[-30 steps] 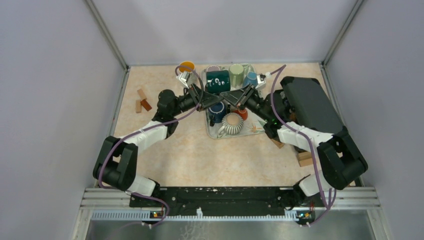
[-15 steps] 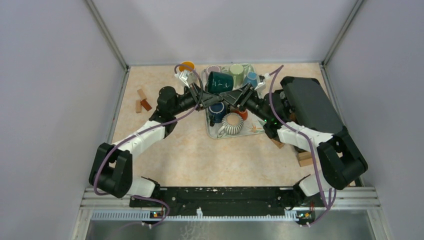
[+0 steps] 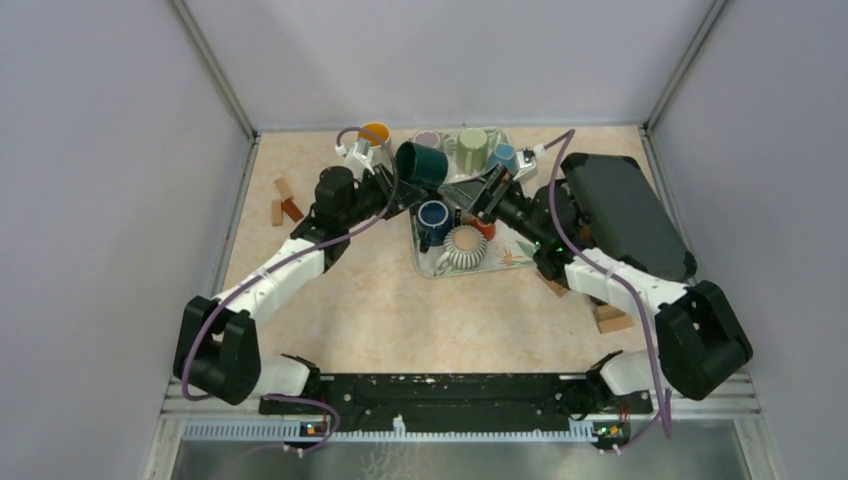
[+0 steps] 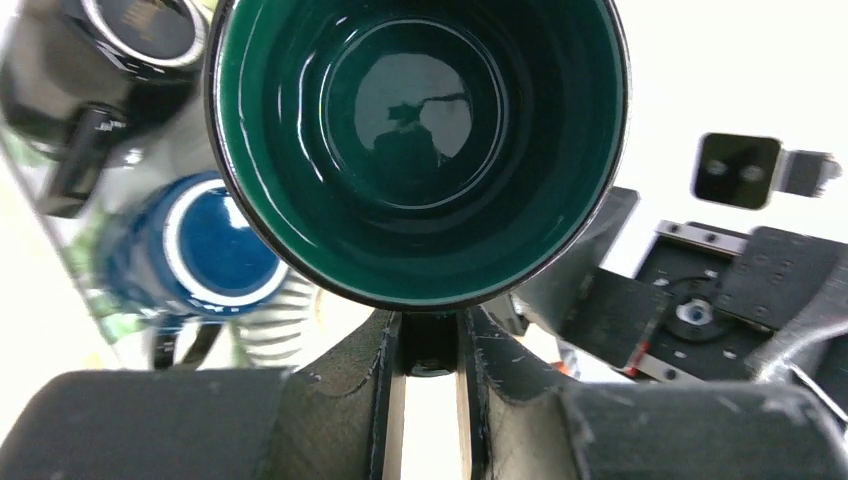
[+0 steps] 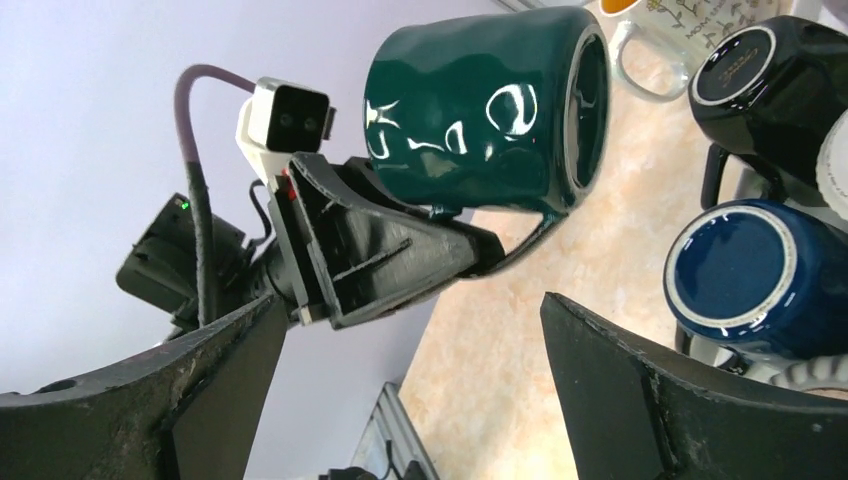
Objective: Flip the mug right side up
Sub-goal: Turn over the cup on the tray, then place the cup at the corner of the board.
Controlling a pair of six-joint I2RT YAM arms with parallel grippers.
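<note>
Green mug (image 5: 470, 110) lies sideways, handle pinched in left claw (image 4: 430, 345).

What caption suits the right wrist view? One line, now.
Left claw holds the dark green mug sideways by its handle, framed by the open right claw.

teal mug (image 4: 415, 130): top rim cropped | blue mug (image 4: 215, 248): blurred | black mug (image 4: 60, 95): cropped top-left

The left hand (image 5: 478, 250) grips the green mug (image 5: 465, 110) sideways by its handle, near a blue mug (image 5: 745, 265).
</note>
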